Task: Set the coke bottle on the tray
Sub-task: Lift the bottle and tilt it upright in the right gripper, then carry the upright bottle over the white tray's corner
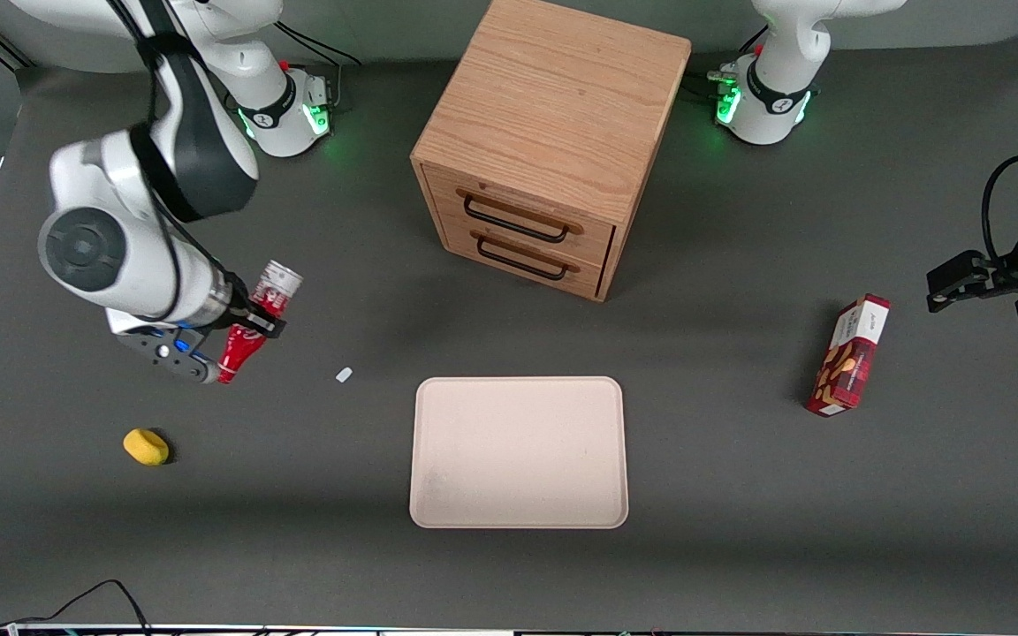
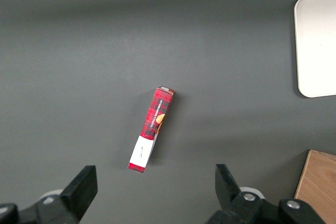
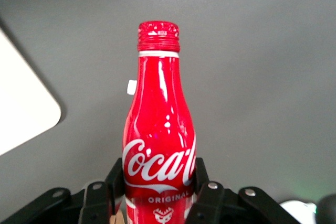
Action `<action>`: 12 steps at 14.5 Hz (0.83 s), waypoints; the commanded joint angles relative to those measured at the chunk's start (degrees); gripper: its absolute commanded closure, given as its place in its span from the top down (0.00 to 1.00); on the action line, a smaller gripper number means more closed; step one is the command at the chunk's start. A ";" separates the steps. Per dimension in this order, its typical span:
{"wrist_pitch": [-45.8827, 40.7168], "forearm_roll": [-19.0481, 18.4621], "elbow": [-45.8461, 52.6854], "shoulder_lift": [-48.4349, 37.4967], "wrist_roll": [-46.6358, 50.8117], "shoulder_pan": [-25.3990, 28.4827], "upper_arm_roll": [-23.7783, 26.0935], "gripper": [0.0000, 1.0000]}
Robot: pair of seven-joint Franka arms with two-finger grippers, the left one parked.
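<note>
My right gripper (image 1: 260, 316) hangs above the table toward the working arm's end, shut on the coke bottle (image 1: 254, 325). The red bottle is roughly level, its silvery wide end away from the front camera and its narrow neck pointing toward it. In the right wrist view the coke bottle (image 3: 159, 145) fills the middle, clamped between the black fingers (image 3: 202, 182) at its Coca-Cola label, cap pointing away. The cream tray (image 1: 518, 452) lies flat near the table's middle, nearer the front camera than the drawer cabinet, well apart from the bottle. One rounded corner of the tray (image 3: 23, 111) shows in the wrist view.
A wooden two-drawer cabinet (image 1: 544, 141) stands farther from the camera than the tray. A yellow lump (image 1: 146, 446) lies below the gripper's area, nearer the camera. A small white scrap (image 1: 344, 374) sits between bottle and tray. A red-and-white snack box (image 1: 849, 355) lies toward the parked arm's end.
</note>
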 commanded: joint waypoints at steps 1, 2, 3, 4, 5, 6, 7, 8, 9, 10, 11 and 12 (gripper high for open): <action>-6.64 1.30 9.02 1.91 -5.11 -0.77 0.17 0.00; -7.53 1.30 10.86 2.26 -5.73 -0.77 0.08 0.00; -9.19 1.39 13.75 3.57 -5.91 -0.77 0.08 0.00; -11.55 1.30 16.91 5.32 -5.91 -0.68 0.08 0.00; -13.93 1.30 20.25 7.51 -5.91 -0.42 0.17 0.00; -15.43 1.22 23.24 9.45 -5.82 0.02 0.17 0.00; -15.71 1.22 25.27 10.77 -5.56 0.20 0.61 0.00; -15.62 1.30 26.51 12.09 -5.21 0.46 0.70 0.00; -15.62 1.30 28.44 13.76 -5.12 1.51 0.70 0.00; -15.71 1.22 30.46 15.86 -4.94 2.65 0.70 0.00; -15.62 1.22 32.65 17.97 -4.86 3.96 0.61 0.00; -15.53 1.13 35.11 20.43 -4.51 5.28 0.61 0.00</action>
